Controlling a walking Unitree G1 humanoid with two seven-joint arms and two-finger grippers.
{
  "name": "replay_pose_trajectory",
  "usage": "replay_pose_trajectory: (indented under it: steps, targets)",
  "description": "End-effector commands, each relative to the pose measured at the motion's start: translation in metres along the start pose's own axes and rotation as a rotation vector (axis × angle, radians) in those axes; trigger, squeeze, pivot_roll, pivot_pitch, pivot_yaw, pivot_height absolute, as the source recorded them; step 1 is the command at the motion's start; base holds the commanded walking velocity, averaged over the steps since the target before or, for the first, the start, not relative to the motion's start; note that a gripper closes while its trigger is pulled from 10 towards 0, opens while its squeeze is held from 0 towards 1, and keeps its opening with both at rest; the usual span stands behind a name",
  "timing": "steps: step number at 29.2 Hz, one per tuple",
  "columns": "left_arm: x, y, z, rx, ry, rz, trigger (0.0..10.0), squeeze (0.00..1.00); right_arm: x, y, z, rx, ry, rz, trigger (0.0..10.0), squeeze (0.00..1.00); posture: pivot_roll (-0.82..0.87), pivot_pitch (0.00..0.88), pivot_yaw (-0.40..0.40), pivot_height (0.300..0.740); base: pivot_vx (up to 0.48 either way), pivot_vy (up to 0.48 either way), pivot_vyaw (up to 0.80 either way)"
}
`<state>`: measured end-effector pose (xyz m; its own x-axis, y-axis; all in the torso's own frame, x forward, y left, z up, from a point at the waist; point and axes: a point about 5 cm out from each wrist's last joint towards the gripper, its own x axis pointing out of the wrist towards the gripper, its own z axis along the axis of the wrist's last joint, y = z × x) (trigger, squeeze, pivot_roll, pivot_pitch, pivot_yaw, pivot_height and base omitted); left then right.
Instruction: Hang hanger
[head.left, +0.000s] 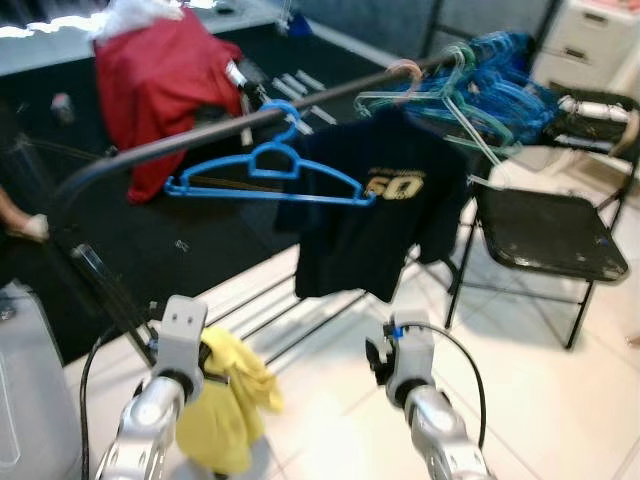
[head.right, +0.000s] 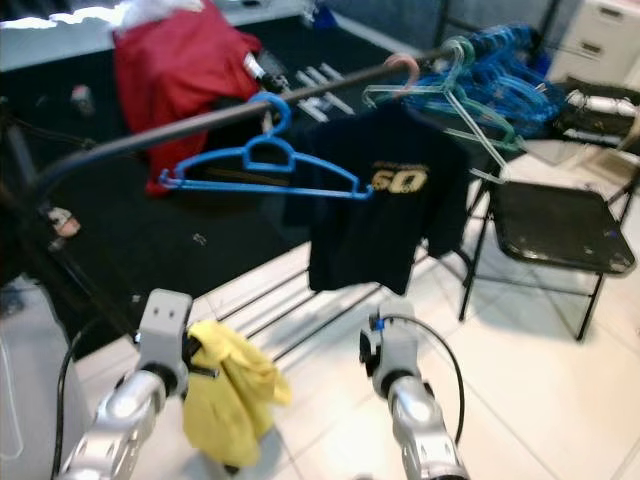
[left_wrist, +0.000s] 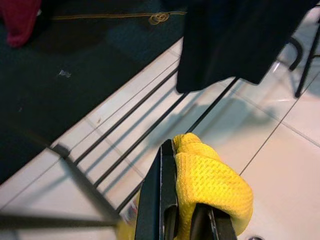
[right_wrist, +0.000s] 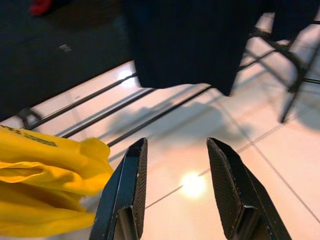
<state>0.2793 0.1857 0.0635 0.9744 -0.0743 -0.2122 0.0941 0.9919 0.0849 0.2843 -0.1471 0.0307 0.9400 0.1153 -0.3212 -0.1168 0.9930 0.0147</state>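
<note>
On the clothes rail, toward its near curved end, the blue hanger already sits hooked and bare; just beside it hangs a dark T-shirt, and a cluster of blue and green hangers crowds the far end above a folding chair.

Step in hand: judged as the interval after the blue hanger was placed, with a garment still to be dealt with.

Left gripper: jaws clamped on a yellow garment, held low over the tiled floor in front of the rail's base bars.

Right gripper: jaws apart and empty, pointed down at the floor below the T-shirt hem.

Both arms are bent, forearms low, well below the rail.

Next move calls for turning to the right with both arms kept low and the yellow garment still held low.
</note>
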Motion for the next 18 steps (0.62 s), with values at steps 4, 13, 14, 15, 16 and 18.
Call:
replay_pose_trajectory:
  steps: [4,13,14,15,16,18]
  targets:
    - [-0.002,-0.002,-0.005,0.014,-0.002,0.003,10.0,0.0,0.002,-0.007,-0.006,0.014,0.039,-0.017,10.0,0.0,-0.05,0.117,-0.003,0.74,0.0,0.0,-0.8]
    - [0.003,-0.004,-0.009,-0.001,0.014,0.002,10.0,0.0,0.007,-0.019,0.006,-0.009,0.009,-0.056,10.0,0.0,-0.07,0.125,-0.001,0.74,0.0,0.0,-0.8]
    - [0.004,-0.007,-0.008,0.013,0.013,-0.018,10.0,0.0,0.007,-0.02,0.007,-0.004,0.006,-0.058,10.0,0.0,-0.07,0.125,-0.003,0.74,0.0,0.0,-0.8]
    - [0.004,-0.007,-0.008,0.013,0.013,-0.018,10.0,0.0,0.007,-0.02,0.007,-0.004,0.006,-0.058,10.0,0.0,-0.07,0.125,-0.003,0.74,0.0,0.0,-0.8]
    - [0.006,-0.01,-0.008,0.038,0.013,-0.029,10.0,0.0,0.007,-0.019,0.005,-0.005,0.012,-0.05,10.0,0.0,-0.06,0.113,0.0,0.74,0.0,0.0,-0.8]
    - [0.006,-0.009,-0.007,0.026,0.008,-0.017,10.0,0.0,0.006,-0.017,0.001,-0.012,0.022,-0.043,10.0,0.0,-0.06,0.1,0.001,0.74,0.0,0.0,-0.8]
